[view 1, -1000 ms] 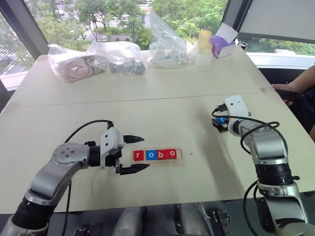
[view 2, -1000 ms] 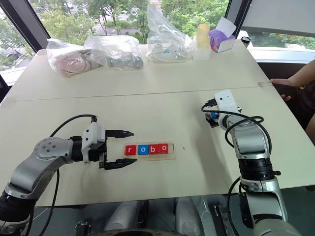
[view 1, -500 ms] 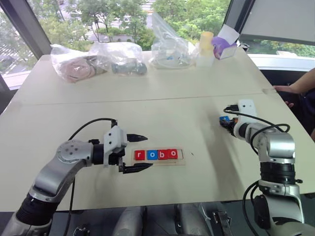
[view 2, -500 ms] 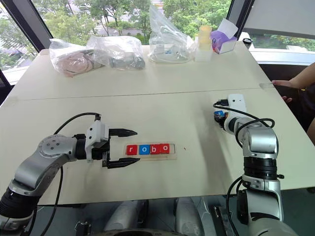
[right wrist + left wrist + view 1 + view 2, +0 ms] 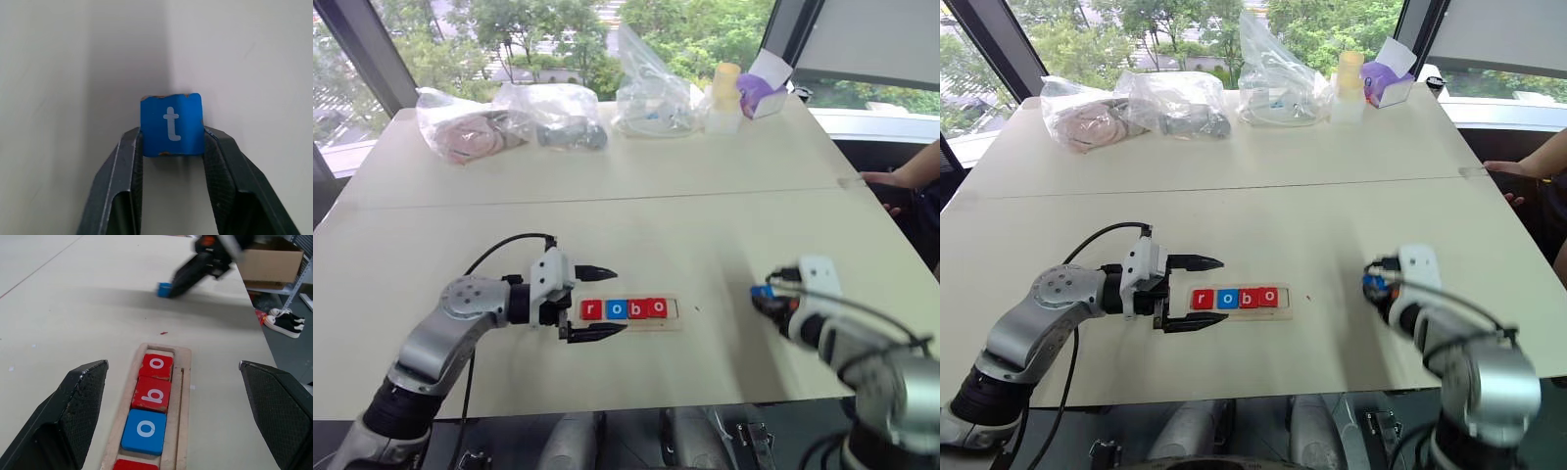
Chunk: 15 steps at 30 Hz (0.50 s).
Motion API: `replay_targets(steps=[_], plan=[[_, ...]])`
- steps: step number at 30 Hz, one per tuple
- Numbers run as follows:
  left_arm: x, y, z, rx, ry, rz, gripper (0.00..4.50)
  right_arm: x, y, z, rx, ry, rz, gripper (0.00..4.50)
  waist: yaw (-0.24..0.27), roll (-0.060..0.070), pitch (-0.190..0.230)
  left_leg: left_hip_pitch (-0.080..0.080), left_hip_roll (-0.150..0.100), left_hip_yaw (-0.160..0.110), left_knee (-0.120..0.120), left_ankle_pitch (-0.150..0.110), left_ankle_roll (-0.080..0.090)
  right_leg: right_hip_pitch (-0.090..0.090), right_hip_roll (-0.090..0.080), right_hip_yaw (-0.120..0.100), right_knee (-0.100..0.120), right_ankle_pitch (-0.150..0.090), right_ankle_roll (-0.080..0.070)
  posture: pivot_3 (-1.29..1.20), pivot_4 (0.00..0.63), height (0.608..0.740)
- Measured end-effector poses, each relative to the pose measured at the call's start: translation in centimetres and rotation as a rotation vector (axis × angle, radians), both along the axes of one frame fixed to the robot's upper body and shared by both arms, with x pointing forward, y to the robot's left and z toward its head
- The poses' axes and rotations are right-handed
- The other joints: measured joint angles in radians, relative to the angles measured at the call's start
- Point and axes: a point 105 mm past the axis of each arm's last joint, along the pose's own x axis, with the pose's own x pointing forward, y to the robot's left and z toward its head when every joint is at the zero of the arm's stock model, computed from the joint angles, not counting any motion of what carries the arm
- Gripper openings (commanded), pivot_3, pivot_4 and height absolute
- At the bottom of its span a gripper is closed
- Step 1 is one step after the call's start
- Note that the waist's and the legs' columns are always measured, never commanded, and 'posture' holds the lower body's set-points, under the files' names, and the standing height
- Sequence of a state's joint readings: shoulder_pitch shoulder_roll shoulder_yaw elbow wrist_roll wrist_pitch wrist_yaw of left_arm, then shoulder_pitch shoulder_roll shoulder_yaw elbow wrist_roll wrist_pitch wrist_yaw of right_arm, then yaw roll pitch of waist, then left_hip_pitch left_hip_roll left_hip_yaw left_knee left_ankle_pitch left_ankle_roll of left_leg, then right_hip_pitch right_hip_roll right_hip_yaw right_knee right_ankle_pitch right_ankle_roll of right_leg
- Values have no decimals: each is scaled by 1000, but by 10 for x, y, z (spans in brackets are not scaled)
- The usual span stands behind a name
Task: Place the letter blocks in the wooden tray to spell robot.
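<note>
The wooden tray [image 5: 672, 311] lies on the table in front of me, holding four letter blocks that read r [image 5: 590, 310], o [image 5: 616, 309], b [image 5: 636, 308], o [image 5: 656, 307]; the slot's right end is bare. My left gripper [image 5: 619, 302] is open, with one finger on each side of the tray's left end. The left wrist view looks along the tray [image 5: 185, 382] between those fingers. To the right of the tray, my right gripper [image 5: 764, 297] is shut on the blue t block [image 5: 171, 117], just above the table.
Several plastic bags [image 5: 548, 113], a yellow-topped bottle [image 5: 723, 96] and a purple box [image 5: 759, 90] line the far edge of the table. A person's hand [image 5: 891, 186] rests at the table's right edge. Bare tabletop lies between the tray and the right gripper.
My right gripper has shut on the blue t block and drawn back toward me with it. The left gripper stays open at the tray.
</note>
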<state>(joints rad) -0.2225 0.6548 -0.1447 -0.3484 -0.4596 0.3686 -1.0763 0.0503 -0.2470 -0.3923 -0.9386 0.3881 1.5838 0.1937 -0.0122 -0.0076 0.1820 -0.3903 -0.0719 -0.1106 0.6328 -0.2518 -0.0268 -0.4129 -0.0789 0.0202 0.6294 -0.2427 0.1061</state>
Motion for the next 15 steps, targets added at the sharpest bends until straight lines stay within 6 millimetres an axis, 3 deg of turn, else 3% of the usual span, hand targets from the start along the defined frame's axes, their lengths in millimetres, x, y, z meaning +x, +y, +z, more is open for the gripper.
replay_targets(steps=[5,15], plan=[[-2,-1,0,-2,0,-17,4500,-7,11,0,29,2,10,1132,-2,0,0,1,1,1,1,0,0,0,-1,2,0,-1,-4,0,150,740],[-3,-1,-4,-5,13,-14,4500,16,27,8,42,-32,27,1132,-1,0,0,0,0,1,-1,0,0,-2,-1,2,0,0,-1,0,150,740]])
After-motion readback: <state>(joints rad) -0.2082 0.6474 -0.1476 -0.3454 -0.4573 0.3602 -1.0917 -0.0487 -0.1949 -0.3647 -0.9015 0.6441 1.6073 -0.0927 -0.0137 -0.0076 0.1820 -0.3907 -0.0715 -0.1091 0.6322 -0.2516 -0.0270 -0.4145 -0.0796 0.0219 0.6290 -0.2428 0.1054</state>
